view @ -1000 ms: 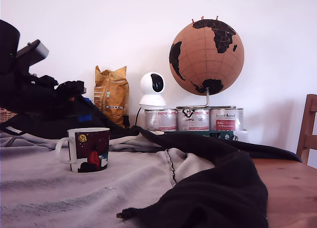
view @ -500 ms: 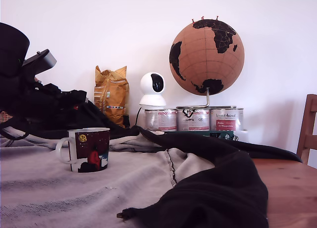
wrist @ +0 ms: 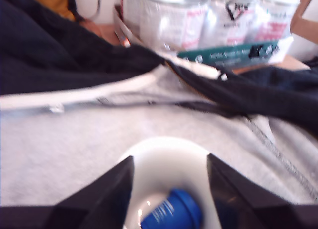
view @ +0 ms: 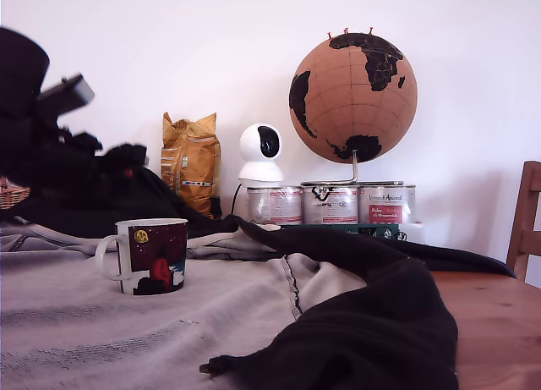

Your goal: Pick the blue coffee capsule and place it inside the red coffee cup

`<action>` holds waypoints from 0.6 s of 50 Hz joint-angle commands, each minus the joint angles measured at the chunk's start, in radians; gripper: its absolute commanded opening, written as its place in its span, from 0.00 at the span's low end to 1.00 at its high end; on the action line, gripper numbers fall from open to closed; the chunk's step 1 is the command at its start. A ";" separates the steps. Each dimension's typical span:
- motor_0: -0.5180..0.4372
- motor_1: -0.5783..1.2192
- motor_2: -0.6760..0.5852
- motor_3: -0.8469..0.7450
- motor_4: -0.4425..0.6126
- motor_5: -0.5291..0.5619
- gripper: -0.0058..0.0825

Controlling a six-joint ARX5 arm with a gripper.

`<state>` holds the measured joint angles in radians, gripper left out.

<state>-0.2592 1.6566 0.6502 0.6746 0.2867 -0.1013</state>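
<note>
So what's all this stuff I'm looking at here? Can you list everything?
red coffee cup: one, dark red print, white handle and rim, on the grey cloth at the exterior view's left.
blue coffee capsule: one, bright blue, inside the cup, seen in the wrist view.
grey cloth: one, covering the table.
black garment: one, draped over the cloth.
tins: three, silver with red labels, under the globe.
globe: one, cork brown and black.
small camera: one, white, on the left tin.
bag: one, yellow-orange, against the wall.
chair: one, wooden, exterior view's right edge.
gripper: one, black, open above the cup.
</note>
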 commanded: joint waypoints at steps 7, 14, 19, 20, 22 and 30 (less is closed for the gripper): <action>0.002 -0.142 0.012 -0.072 -0.010 0.061 0.08; 0.002 -0.227 0.012 -0.160 -0.097 0.086 0.04; 0.008 -0.279 0.012 -0.259 -0.170 0.105 0.04; 0.011 -0.288 0.012 -0.279 -0.180 0.110 0.04; 0.019 -0.304 0.012 -0.316 -0.193 0.110 0.04; 0.058 -0.374 0.010 -0.444 -0.194 0.110 0.04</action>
<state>-0.2161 1.3106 0.6601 0.2451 0.0948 0.0036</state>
